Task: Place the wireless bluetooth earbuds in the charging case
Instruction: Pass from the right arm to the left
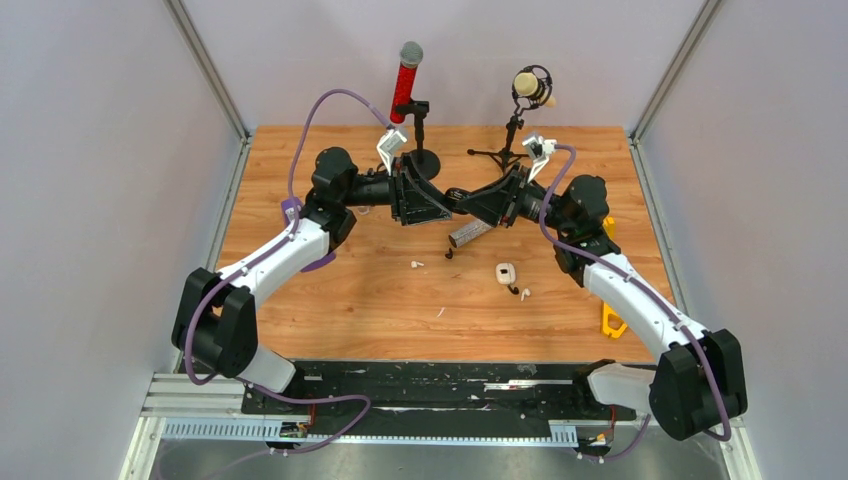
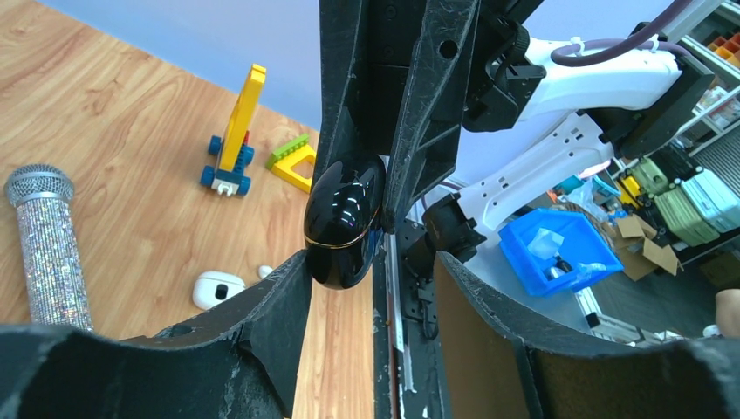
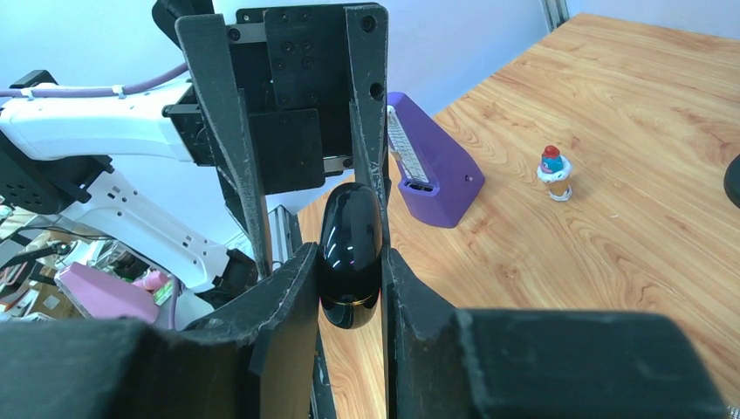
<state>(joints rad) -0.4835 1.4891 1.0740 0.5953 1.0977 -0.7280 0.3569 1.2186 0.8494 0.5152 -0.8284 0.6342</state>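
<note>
One small white stemmed plastic earbud (image 1: 416,264) lies loose on the wooden table (image 1: 330,300), just left of centre in the overhead view. Another white earbud (image 1: 524,293) lies just beside the white pebble-shaped plastic case (image 1: 506,272), right of centre. Neither is in any case.

Above them, at the upper middle of that view, the glossy black oval charging case with a thin gold seam (image 2: 345,223) hangs in the air, its lid down as far as we can tell. The right gripper (image 3: 349,257) pinches it between both fingers. The left gripper (image 2: 371,262) stands around it at a middling width. One finger touches the shell and the other shows a gap, so we judge it has no hold.

Our main worry is the shell, which is smooth, rounded and clamped on its curved flanks. If the left fingers meet it unevenly, the one that touches may shove or twist it out of the right pinch. It would then fall toward the silver glitter-covered microphone (image 1: 468,233) and the buds below, perhaps scattering them. A second risk is that fingers pressing across the seam would hold the lid down when we try to open it. The buds are also tiny and lie flat on the wood, so a pick could miss or flick them.
</note>
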